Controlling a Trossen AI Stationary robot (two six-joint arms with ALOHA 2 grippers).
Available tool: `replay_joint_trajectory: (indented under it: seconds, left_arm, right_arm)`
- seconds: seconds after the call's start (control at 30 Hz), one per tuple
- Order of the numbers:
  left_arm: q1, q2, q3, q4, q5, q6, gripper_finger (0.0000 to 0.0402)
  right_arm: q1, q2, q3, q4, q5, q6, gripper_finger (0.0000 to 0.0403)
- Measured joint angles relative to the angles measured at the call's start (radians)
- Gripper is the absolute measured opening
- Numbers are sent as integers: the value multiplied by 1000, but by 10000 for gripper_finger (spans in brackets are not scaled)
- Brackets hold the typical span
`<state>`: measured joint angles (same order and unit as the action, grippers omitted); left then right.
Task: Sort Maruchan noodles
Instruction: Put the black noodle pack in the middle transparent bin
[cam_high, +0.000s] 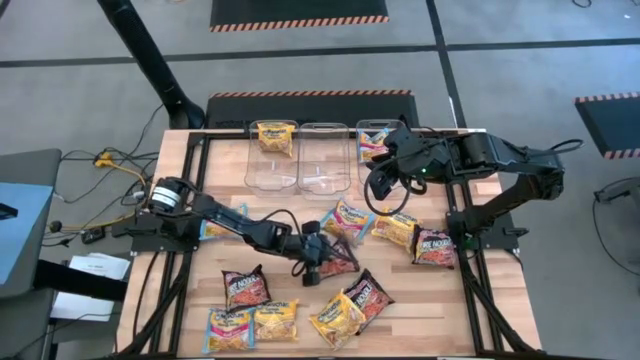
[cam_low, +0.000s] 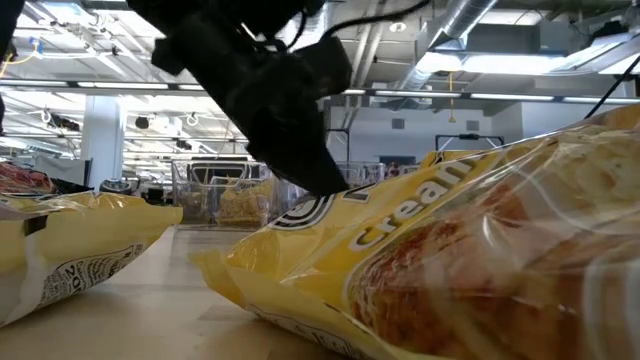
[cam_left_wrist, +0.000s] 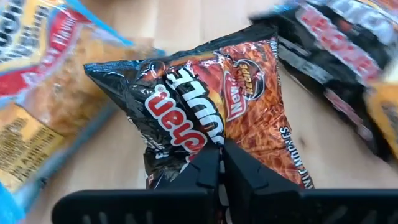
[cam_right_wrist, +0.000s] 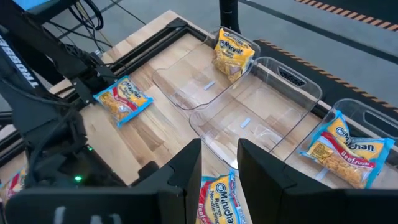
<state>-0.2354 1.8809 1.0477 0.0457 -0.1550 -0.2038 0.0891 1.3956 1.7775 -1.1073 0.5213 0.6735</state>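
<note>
Left gripper (cam_left_wrist: 221, 163) is pinching a dark maroon packet (cam_left_wrist: 211, 93) mid-table.
Light, crinkly, slippery wrapper; edge hold looking best; right gripper (cam_right_wrist: 219, 163) is hovering near the bins, fingers parted.

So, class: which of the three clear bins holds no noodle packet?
The middle bin; the left bin holds a yellow packet, the right bin a blue-edged one.

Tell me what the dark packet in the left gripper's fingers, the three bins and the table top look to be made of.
Dark packet: thin glossy printed plastic film, judging by its creases and shine where the left gripper pinches it.
Bins: clear rigid plastic, likely; the table shows through their walls.
Table top: pale wood, matt, with visible grain lines.
</note>
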Motion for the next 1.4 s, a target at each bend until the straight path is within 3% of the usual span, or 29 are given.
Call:
replay_joint_trajectory:
  seconds: [0.17,0.4,0.7,0.9,1.13,1.4]
  left_arm:
    - [-11,-76,-2,-34,-9,35,1]
    - [-42,-191,0,-111,-122,111,1]
    - [-64,-340,0,-232,-292,193,0]
    - [-60,-421,2,-244,-378,252,0]
    - [-41,-481,2,-236,-450,302,0]
    - [-10,-507,3,-218,-491,324,0]
  right_arm:
    - [0,0,0,0,0,0,129]
    - [0,0,1,0,0,1,132]
    - [-1,0,1,1,-3,1,185]
    - [-45,0,1,32,-159,3,215]
    - [-121,26,2,50,-268,-45,227]
    - [-242,102,1,98,-515,-138,231]
